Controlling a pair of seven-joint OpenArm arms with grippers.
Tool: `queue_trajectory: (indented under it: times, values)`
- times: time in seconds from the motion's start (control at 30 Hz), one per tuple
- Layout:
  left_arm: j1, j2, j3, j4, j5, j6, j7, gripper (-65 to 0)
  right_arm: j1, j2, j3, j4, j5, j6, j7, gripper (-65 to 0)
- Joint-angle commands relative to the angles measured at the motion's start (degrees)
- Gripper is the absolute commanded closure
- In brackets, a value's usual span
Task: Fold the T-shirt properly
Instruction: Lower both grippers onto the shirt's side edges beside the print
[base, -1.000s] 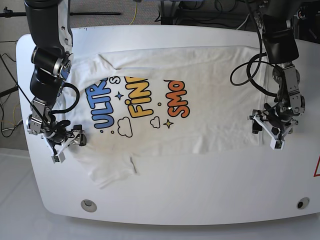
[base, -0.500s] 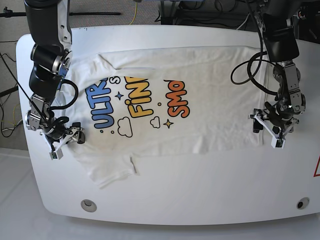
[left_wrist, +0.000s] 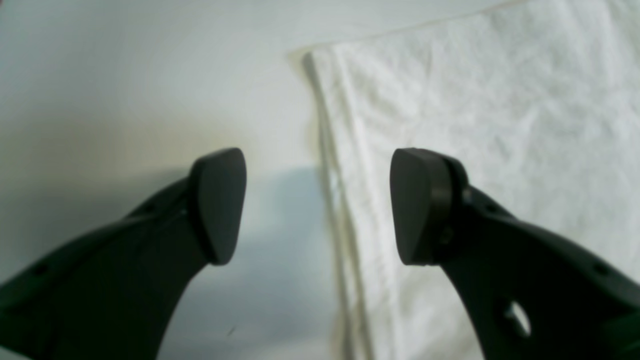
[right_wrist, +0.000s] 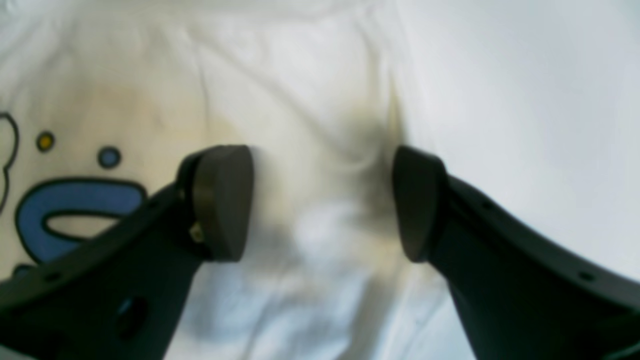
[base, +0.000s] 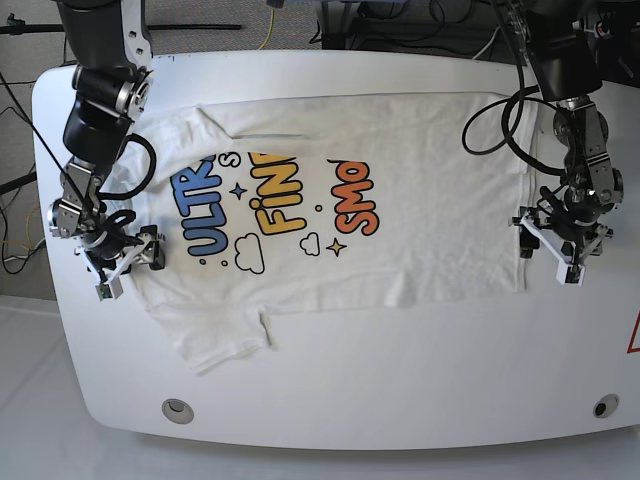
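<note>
The white T-shirt (base: 420, 180) lies spread flat on the white table (base: 400, 380), print side up, showing "ULTRA", "FINE" and "SMO". My left gripper (base: 548, 259) is open over the shirt's hem corner. In the left wrist view it (left_wrist: 317, 205) straddles the hem edge, with one finger over bare table (left_wrist: 125, 75) and one over the cloth (left_wrist: 475, 100). My right gripper (base: 128, 272) is open at the shirt's shoulder edge beside the blue "U". In the right wrist view it (right_wrist: 322, 202) spans wrinkled cloth (right_wrist: 300, 75) next to bare table (right_wrist: 525, 100). Neither holds anything.
One sleeve (base: 220, 345) sticks out toward the table's front left. Two round grommets (base: 177, 408) (base: 603, 406) sit near the front edge. Cables (base: 490, 140) hang from the arm on the view's right. A red sticker (base: 633, 335) marks the right edge.
Both grippers have shifted slightly toward the far side of the table, the left one also outward along the hem. Both stay open. The shirt has not moved.
</note>
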Motion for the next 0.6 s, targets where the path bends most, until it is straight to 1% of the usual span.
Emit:
queue_trajectory:
  times: [0.0,0.13,0.57]
  values:
    - [-0.6,-0.8,-0.2,2.1,-0.2,0.1,-0.6,-42.8,-0.8,0.3,0.4,4.5,-1.1,-0.1,-4.0,-42.4]
    - [0.4,-0.8,0.3,3.9,-0.4,0.1,-0.6,-43.2,-3.2,-0.8,1.3,11.7,-0.7,-0.1,-6.4,-42.5]
    - [0.5,-0.8,0.3,5.0,-0.2,0.0,-1.1,-43.0,-2.1,-0.4,1.0,11.6,-0.3,-0.1,-4.8,-43.0]
